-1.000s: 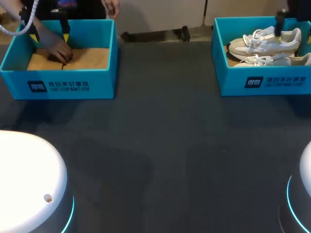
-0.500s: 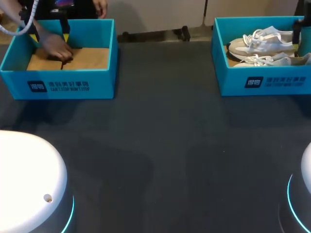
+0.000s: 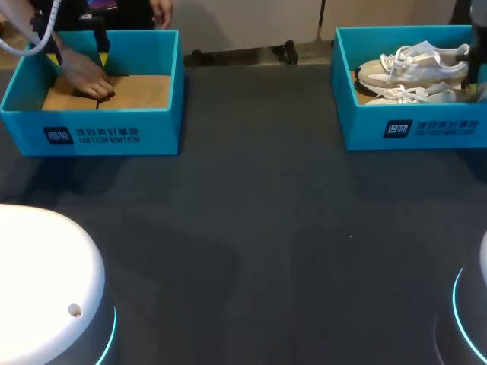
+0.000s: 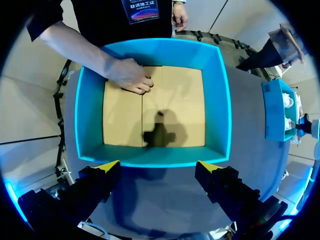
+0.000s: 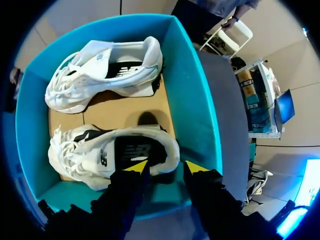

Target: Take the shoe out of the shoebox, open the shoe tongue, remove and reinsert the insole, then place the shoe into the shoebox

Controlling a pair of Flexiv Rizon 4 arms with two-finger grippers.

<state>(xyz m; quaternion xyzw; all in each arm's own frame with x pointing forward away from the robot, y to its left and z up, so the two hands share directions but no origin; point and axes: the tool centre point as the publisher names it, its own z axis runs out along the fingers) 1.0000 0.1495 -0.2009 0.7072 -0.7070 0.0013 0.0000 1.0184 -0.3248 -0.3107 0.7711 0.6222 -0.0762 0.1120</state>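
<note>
Heel of the nearer shoe (image 5: 100, 152) sits right under the right gripper (image 5: 166, 167), fingers closing, pinching nothing yet. The second shoe (image 5: 105, 72) lies further ahead, both inside the shoebox (image 5: 192, 100). Meanwhile the left gripper (image 4: 157, 166) is wide open, with the other box (image 4: 220, 100) ahead and a person's hand (image 4: 130, 77) on its floor.

A: Where is passage left?
B: Bare table (image 3: 251, 213) is left between the left shoebox (image 3: 91, 133), far left corner, and the right shoebox (image 3: 411, 129), far right corner.
A: What is blocked?
B: The right one is largely filled by the far shoe (image 3: 415, 65) and the near shoe (image 3: 422, 93). In the left one a person's hand (image 3: 85, 76) is laid near the far wall; the remaining floor is uncovered.
</note>
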